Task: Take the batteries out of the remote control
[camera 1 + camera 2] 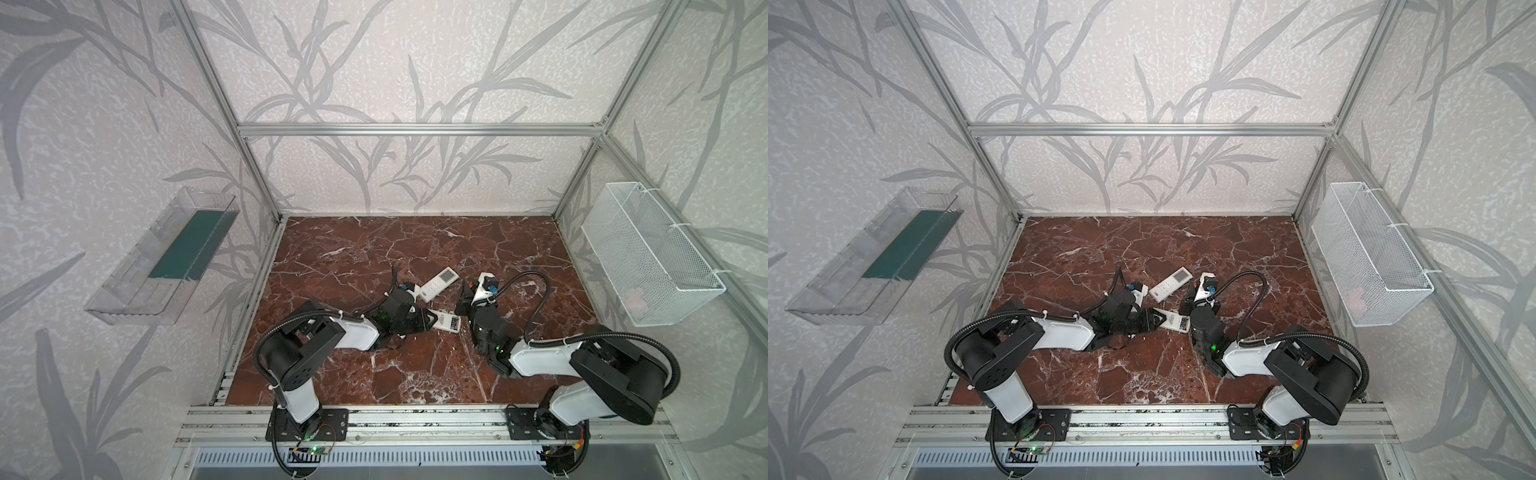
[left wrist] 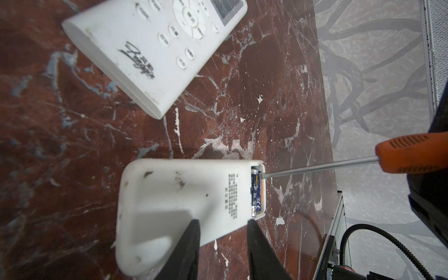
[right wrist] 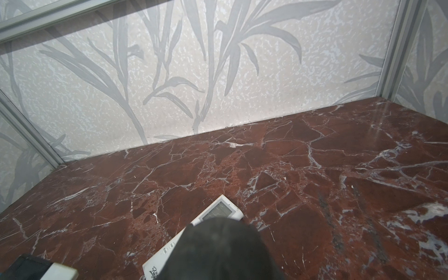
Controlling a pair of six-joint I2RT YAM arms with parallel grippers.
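1. Landmark: the face-down remote (image 2: 174, 194) lies near the middle of the marble worktop (image 1: 374, 249). All positions below refer to it.
2. The left claw (image 2: 221, 221) is closed on one end of this remote, with the jaws set narrow and one dark finger (image 2: 189, 242) lying across its white back.
3. The battery bay is open along one edge of the remote. One of the batteries (image 2: 257, 191), blue with an orange band, sits inside the bay. I cannot tell whether there are others.
4. The screwdriver (image 2: 400, 155) slopes down into the bay, and its metal tip touches the battery at the end away from the left claw.
5. The right claw (image 1: 466, 296) stands just beside the remote's open end and grips the screwdriver's orange handle.
6. A second remote (image 1: 438, 284) lies buttons-up just beyond the landmark, apart from it.
7. A wire basket (image 1: 648, 249) hangs on the wall well to the right of the landmark, and a clear tray (image 1: 166, 257) hangs well to its left.
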